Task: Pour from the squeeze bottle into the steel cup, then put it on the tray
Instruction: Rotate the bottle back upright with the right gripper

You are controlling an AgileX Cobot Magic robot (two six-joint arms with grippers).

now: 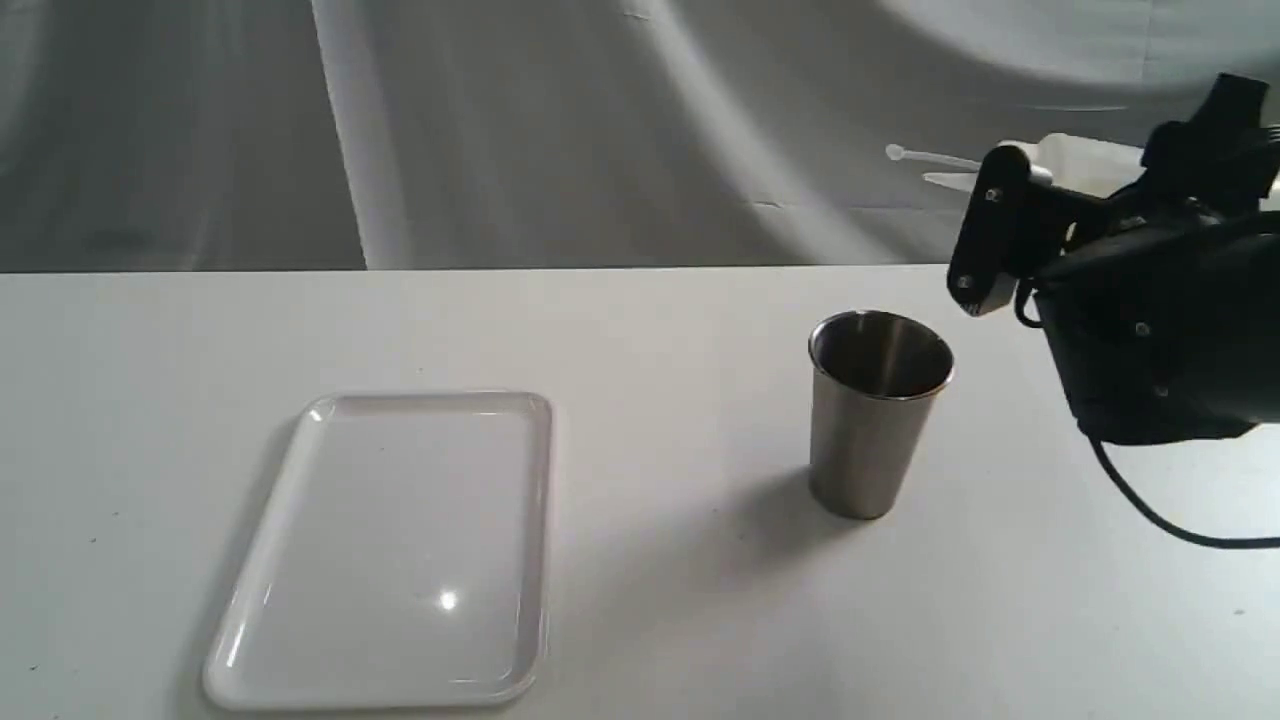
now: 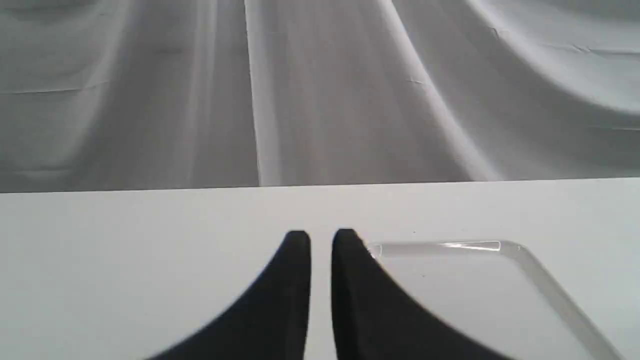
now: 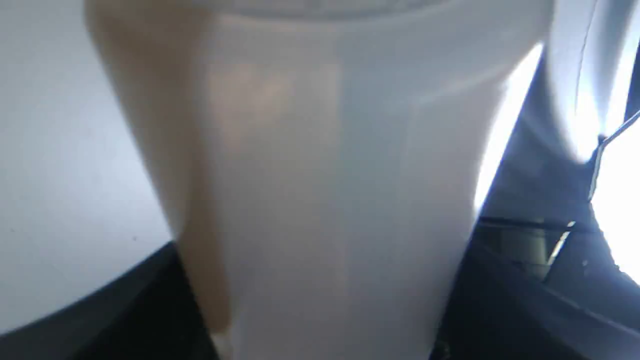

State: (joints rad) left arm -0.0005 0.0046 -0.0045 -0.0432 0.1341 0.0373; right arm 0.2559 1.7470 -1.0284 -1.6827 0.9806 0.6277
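Note:
The squeeze bottle [image 1: 1085, 160] is held high at the right, tipped nearly level, its nozzle and thin cap strap [image 1: 930, 157] pointing left. My right gripper [image 1: 1000, 215] is shut on its body. In the right wrist view the bottle [image 3: 320, 175] fills the picture, with amber liquid [image 3: 165, 150] pooled along one side. The steel cup [image 1: 878, 415] stands upright on the table, below and slightly left of the nozzle, not touching it. The white tray [image 1: 400, 540] lies empty at front left. My left gripper [image 2: 321, 240] hovers shut high over the table, well back from the tray.
The white table [image 1: 650, 330] ends at a grey draped backdrop [image 1: 600, 130]. The right arm's black body and cable [image 1: 1160, 520] hang over the table's right side, close to the cup.

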